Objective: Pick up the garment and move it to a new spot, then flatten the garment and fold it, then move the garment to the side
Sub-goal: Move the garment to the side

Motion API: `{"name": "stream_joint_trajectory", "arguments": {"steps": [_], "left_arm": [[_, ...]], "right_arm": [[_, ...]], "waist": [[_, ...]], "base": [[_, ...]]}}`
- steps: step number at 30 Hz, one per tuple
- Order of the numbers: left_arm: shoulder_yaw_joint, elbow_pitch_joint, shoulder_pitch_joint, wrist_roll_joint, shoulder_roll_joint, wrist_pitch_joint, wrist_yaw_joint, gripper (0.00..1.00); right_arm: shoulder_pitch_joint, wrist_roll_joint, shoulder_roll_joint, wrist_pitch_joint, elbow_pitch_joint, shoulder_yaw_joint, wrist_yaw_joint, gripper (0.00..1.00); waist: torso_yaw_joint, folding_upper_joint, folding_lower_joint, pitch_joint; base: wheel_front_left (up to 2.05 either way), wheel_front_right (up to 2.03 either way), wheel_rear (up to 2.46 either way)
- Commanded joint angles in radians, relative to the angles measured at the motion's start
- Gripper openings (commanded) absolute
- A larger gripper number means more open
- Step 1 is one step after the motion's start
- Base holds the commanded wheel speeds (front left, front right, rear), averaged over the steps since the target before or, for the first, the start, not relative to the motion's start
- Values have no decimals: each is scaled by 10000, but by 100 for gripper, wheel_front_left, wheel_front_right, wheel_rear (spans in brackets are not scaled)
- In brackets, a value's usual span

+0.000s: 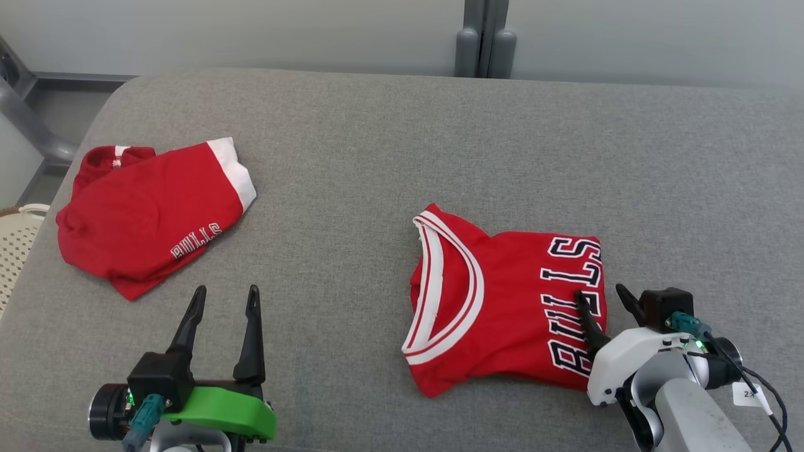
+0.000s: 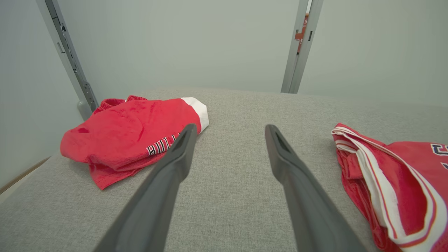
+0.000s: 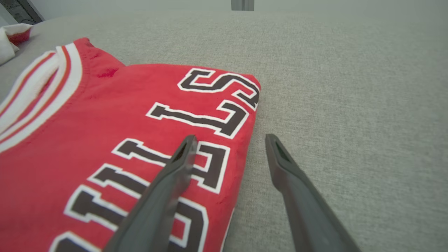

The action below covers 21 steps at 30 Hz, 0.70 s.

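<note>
A red "BULLS" jersey [image 1: 502, 295] with white-striped neckline lies folded flat on the grey cushion, right of centre; it is also in the left wrist view [image 2: 402, 175] and the right wrist view [image 3: 105, 122]. My right gripper [image 1: 598, 291] is open and low at the jersey's right edge: one finger over the lettering, the other over bare cushion [image 3: 230, 136]. A second red garment, shorts [image 1: 144, 213] with a white band, lies crumpled at the far left [image 2: 129, 129]. My left gripper [image 1: 227, 289] is open with nothing between its fingers, over bare cushion between the two garments [image 2: 230, 126].
The grey cushion [image 1: 377, 157] stretches wide, with bare fabric behind and to the right of the jersey. A pale perforated basket [image 1: 16, 245] sits off its left edge. Grey metal posts [image 1: 483, 37] and a plain wall stand behind.
</note>
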Motion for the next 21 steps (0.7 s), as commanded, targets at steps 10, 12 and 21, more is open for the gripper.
{"name": "stream_joint_trajectory", "arguments": {"steps": [10,12,21], "left_arm": [[-126,322,-424,-47,-95,-289,69,100],[-136,355,-484,-55,-113,-328,90,100],[-275,242,-988,88,-218,-521,166,100]], "right_arm": [[-313,691,246,-317,1702,249,-5,0],[-571,740,216,-394,1753,327,-13,0],[-2740,465,-1198,-188,1490,1145,-15,0]], "waist": [[135,-1,0,409],[106,-1,0,501],[-326,-1,0,1600]], "base": [[0,0,0],[0,0,0],[0,0,0]]}}
